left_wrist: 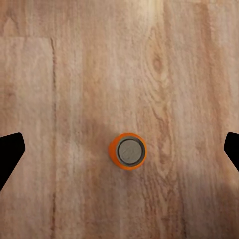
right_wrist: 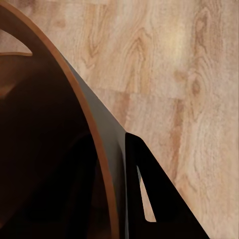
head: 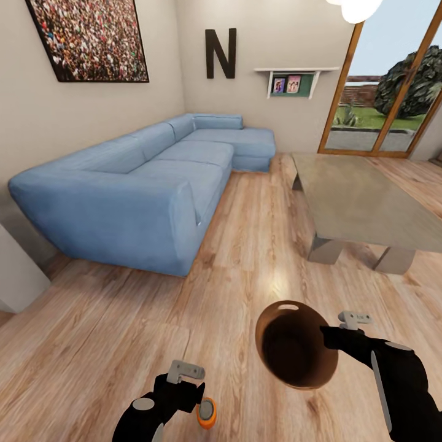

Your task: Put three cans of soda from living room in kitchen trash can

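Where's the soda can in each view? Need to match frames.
Head view: orange soda can at bottom centre, beside the left gripper.
Left wrist view: same can end-on, just below centre.
Right wrist view: not in it.
Shared landmark: wood floor.

Bright-orange cylindrical soda can (head: 207,413) with grey metal end; brown, coppery-rimmed round bin (head: 296,352), dark inside; pale-blue fabric sectional sofa (head: 147,184); light streaky wood-plank floor (head: 92,344); grey glass-topped coffee table (head: 362,202).
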Robot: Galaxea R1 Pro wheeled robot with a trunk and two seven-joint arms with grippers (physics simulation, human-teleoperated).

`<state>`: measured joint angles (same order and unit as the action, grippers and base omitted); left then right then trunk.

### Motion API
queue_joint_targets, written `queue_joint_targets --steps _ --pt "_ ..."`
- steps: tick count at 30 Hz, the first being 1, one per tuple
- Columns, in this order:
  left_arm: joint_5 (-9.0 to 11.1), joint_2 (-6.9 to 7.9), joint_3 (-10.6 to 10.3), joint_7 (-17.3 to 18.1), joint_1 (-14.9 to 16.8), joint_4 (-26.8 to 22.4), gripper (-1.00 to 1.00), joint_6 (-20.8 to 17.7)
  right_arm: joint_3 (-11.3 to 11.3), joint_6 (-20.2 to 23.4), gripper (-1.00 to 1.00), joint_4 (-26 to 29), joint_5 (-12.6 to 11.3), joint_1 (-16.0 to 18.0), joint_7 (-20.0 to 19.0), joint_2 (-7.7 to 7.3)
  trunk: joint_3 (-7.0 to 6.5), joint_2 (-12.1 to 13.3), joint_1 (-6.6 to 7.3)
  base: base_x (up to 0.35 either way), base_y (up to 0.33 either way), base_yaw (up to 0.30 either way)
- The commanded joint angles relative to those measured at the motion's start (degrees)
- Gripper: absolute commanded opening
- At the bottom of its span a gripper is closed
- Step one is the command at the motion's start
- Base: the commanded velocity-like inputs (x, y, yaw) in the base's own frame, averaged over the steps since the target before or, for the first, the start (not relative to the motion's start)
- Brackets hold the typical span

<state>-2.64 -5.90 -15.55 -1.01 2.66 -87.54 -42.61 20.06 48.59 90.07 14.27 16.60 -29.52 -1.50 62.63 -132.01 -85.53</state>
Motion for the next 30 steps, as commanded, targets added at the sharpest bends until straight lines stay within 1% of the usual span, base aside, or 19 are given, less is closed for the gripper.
queue_joint_targets --steps 1,12,30 --pt "0.0 0.01 0.0 0.0 0.0 0.0 1.0 0.0 0.0 0.2 -1.0 0.0 -0.9 0.0 0.0 0.0 -0.01 0.0 0.0 0.04 0.0 0.0" --pt "0.0 -0.04 0.0 0.0 0.0 0.0 1.0 0.1 0.3 1.2 -1.0 0.0 -0.9 0.0 0.0 0.0 0.07 0.0 0.0 0.006 0.0 -0.004" --pt "0.0 -0.07 0.0 0.0 0.0 0.0 1.0 0.1 0.3 0.6 -1.0 0.0 -0.9 0.0 0.0 -0.04 1.68 0.0 0.0 0.0 0.0 -0.004"
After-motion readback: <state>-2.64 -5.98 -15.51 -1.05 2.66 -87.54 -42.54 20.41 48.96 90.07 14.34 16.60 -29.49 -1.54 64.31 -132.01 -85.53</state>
